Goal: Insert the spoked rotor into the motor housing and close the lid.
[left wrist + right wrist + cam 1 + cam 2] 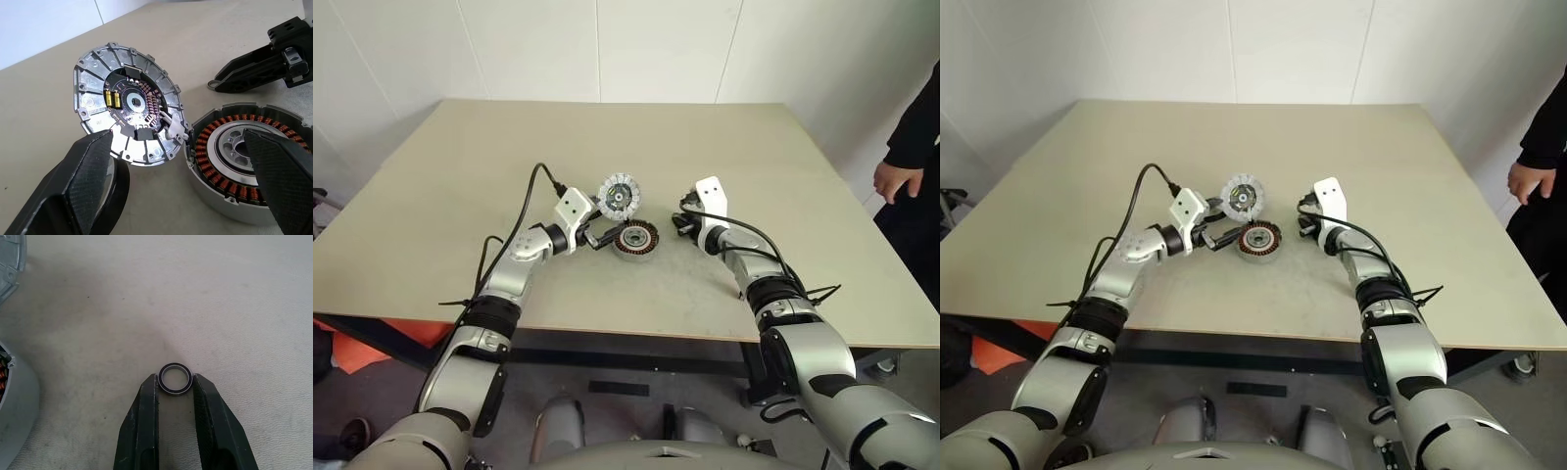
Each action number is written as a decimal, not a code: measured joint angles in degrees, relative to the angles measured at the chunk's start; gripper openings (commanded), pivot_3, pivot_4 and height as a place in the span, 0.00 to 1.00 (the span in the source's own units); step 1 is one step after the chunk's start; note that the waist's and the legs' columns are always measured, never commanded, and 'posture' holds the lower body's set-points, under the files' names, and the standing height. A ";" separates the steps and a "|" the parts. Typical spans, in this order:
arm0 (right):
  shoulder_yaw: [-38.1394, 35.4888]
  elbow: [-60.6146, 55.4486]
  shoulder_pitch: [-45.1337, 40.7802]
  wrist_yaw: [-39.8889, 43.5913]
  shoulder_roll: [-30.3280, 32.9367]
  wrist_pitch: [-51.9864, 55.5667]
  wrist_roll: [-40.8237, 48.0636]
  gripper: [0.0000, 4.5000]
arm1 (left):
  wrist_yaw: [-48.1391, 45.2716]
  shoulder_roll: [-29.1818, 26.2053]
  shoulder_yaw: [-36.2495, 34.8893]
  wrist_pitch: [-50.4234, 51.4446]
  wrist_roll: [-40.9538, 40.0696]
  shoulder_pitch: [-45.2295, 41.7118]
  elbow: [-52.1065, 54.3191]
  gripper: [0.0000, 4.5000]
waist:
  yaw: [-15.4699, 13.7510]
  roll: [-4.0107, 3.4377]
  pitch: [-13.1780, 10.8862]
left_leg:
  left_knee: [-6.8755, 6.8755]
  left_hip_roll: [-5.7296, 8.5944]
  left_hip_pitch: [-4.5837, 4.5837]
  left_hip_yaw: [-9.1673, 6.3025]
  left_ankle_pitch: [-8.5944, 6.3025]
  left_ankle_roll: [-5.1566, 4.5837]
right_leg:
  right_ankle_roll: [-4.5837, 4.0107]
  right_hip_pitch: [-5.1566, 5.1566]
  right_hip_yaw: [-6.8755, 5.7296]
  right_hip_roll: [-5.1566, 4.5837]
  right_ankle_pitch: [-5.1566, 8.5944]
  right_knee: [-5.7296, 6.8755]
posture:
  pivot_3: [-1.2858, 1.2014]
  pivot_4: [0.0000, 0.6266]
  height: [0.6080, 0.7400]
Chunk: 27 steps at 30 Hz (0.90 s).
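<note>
The motor housing [635,240] is sitting on the tan table [460,186], near the middle and a little way back from the front edge. It is a short round can with a grey outside wall. Inside it, a ring of copper-coloured windings [215,147] is going around a silver middle. Its top is open.

Just beside the housing, a round silver lid [128,101] is standing up, tilted, with its inside face showing. It is hanging onto the rim of the housing by a small hinge piece [176,129]. On that inside face a dark round board with two small yellow parts is showing.

The left gripper [597,236] is pointing at the housing from the left side. Its two black fingers [88,181] are standing wide apart and are holding nothing. In the left wrist view one finger is sitting in front of the lid and the other in front of the housing.

The right gripper [174,379] is lying low over the table on the right side of the housing, a little way from it. Its fingers are pinching a tiny ring [175,378] with a dark rim, right at their tips. The ring is lying flat on the table.

At the far right edge, a person's hand [897,180] and dark sleeve are showing beside the table
</note>
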<state>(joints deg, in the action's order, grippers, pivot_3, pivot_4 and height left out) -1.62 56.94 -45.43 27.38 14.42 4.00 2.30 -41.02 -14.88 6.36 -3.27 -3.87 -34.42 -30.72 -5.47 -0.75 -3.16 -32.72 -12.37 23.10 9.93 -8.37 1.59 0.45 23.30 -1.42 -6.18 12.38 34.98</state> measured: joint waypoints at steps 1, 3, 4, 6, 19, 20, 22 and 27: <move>0.00 0.01 0.00 0.00 0.00 -0.01 0.00 0.15 | 0.00 -0.07 0.00 0.00 0.00 0.00 0.00 1.00 | 0.00 0.00 0.00 | 0.00 0.00 0.00 0.00 0.00 0.00 | 0.00 0.00 0.00 0.00 0.00 0.00 | 0.52 0.00 1.00; 0.00 0.01 0.00 -0.01 0.00 -0.05 0.00 0.15 | 0.01 -0.11 0.00 0.00 0.00 0.00 0.00 1.00 | 0.00 0.00 0.00 | 0.00 0.00 0.00 0.00 0.00 0.00 | 0.00 0.00 0.00 0.00 0.00 0.00 | 0.52 0.00 1.00; 0.00 0.01 0.00 -0.03 0.00 -0.06 0.00 0.15 | 0.01 -0.11 0.00 0.00 0.00 0.00 0.00 1.00 | 0.00 0.00 0.00 | 0.00 0.00 0.00 0.00 0.00 0.00 | 0.00 0.00 0.00 0.00 0.00 0.01 | 0.52 0.00 1.00; -0.04 -0.02 0.00 -0.13 0.01 -0.03 0.02 0.15 | -0.05 -0.14 -0.01 0.03 -0.15 0.00 0.00 1.00 | -0.01 0.00 0.00 | 0.00 0.00 0.00 0.00 0.00 0.00 | 0.00 0.00 0.00 0.00 0.00 0.01 | 0.52 0.00 1.00; 2.11 -35.04 9.07 5.75 1.32 19.35 4.07 0.15 | -10.35 -8.79 -1.72 5.81 -2.97 1.85 -0.26 1.00 | -0.27 0.00 0.00 | 0.04 -0.06 0.01 -0.01 0.01 0.02 | 0.00 0.02 -0.01 0.06 0.00 -0.02 | 0.52 0.00 1.00; 3.26 -38.12 9.96 6.36 1.08 21.35 4.36 0.15 | -10.76 -8.95 -1.75 5.87 -2.97 1.84 -0.29 1.00 | -0.33 0.01 0.00 | 0.04 -0.07 -0.03 -0.02 0.02 0.03 | 0.00 -0.01 -0.01 0.06 0.00 -0.01 | 0.52 0.00 1.00; 5.47 -41.93 11.14 7.16 0.28 24.10 4.52 0.15 | -11.15 -9.03 -1.80 6.13 -2.97 1.65 -0.40 1.00 | -0.31 0.00 0.00 | 0.05 -0.07 -0.05 -0.02 0.03 0.06 | 0.00 -0.02 0.00 0.06 0.00 0.00 | 0.52 0.00 1.00; 12.20 -47.74 14.75 8.16 -2.87 29.13 4.60 0.15 | -11.05 -8.97 -1.93 6.21 -2.89 0.99 -0.56 1.00 | -0.18 0.01 0.00 | 0.19 -0.05 -0.09 -0.04 0.11 0.19 | 0.00 0.00 0.01 0.06 0.00 -0.01 | 0.52 0.00 1.00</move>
<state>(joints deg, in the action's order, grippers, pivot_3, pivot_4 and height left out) 10.58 9.20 -30.68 35.54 11.55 33.13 6.90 -52.07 -23.85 4.43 2.95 -6.75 -33.43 -31.28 -5.65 -0.74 -3.16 -32.53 -12.42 23.01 9.90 -8.26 1.78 0.46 23.30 -1.42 -6.12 12.38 34.97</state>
